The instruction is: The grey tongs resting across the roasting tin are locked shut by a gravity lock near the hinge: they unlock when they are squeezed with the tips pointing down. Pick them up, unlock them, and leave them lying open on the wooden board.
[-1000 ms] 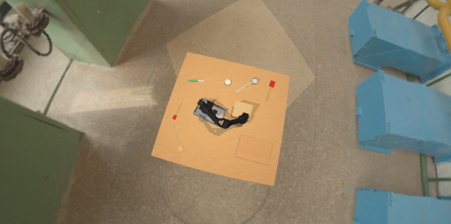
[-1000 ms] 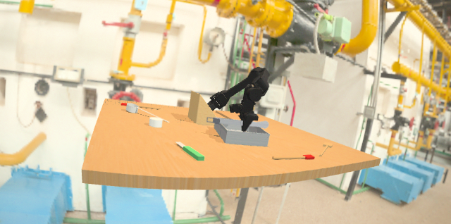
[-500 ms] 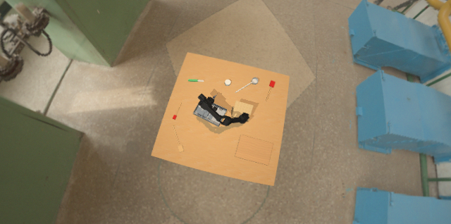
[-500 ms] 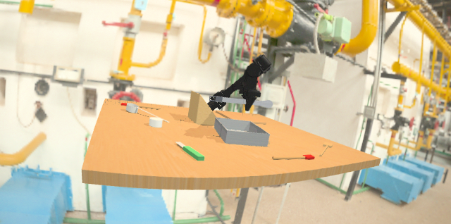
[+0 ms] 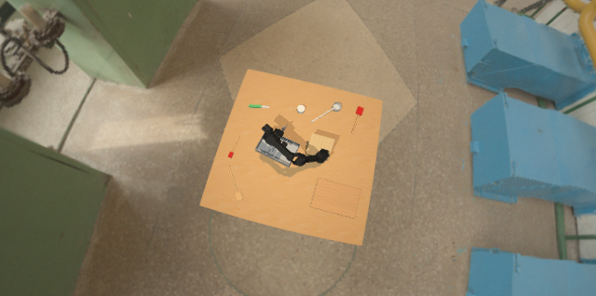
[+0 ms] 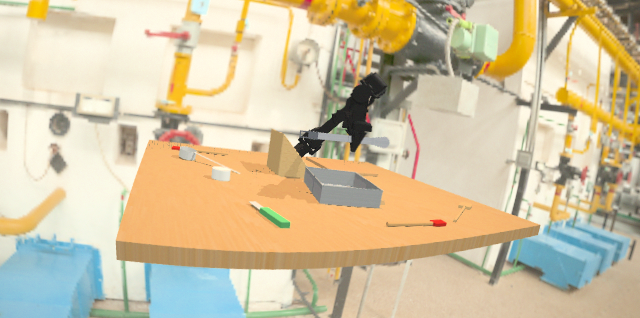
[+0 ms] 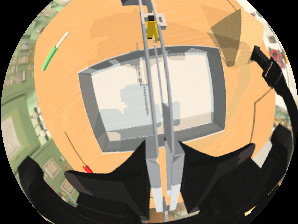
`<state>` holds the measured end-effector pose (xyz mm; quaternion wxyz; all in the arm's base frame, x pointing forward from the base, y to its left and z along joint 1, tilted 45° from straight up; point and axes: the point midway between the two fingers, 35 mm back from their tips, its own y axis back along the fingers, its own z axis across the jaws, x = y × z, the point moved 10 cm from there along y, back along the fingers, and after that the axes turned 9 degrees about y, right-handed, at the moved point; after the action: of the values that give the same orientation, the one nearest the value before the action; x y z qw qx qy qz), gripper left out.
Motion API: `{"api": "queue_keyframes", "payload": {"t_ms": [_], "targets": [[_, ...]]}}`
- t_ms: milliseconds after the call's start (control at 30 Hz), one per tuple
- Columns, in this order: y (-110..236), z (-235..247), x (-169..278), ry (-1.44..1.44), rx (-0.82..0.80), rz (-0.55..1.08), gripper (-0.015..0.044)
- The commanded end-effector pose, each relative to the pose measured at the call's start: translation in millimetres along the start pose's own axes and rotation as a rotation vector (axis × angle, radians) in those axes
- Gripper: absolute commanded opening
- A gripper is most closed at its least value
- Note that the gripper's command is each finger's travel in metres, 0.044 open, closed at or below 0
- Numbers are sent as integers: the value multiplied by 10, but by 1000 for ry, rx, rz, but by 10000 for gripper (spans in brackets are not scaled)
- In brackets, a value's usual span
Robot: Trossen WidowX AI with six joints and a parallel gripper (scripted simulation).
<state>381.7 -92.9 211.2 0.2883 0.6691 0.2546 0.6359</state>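
Observation:
The grey tongs point(image 6: 327, 136) point(image 7: 148, 63) are lifted off the grey roasting tin point(image 6: 345, 197) point(image 5: 266, 149) point(image 7: 88, 106) and hang level above it. Their arms lie close together. My gripper point(image 6: 357, 144) point(image 7: 157, 140) points down and is shut on the tongs near one end. In the wrist view the tongs run away from my fingers across the tin's middle. The black arm point(image 5: 307, 158) covers much of the tin in the overhead view. The wooden board point(image 5: 335, 197) is a flat outlined rectangle on the table, to the right of and below the tin in that view.
A wooden wedge point(image 6: 283, 160) point(image 5: 321, 141) stands beside the tin. Loose on the table are a green pen point(image 5: 258, 106) point(image 6: 274, 217), a white puck point(image 5: 301, 109) point(image 6: 220, 173), a ladle point(image 5: 326, 112), two red-headed tools point(image 5: 358, 116) point(image 6: 420, 223) and a wooden spatula point(image 5: 234, 184).

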Motion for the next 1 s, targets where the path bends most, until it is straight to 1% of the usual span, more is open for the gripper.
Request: {"api": "queue_keyframes", "payload": {"t_ms": [0,467,967], "targets": [[19,-46,170,-19,-6,-9,-150],[20,-442,1135,-162,-22,-35,-150],[46,-1121,1941,-308,-42,-22,-150]]}}
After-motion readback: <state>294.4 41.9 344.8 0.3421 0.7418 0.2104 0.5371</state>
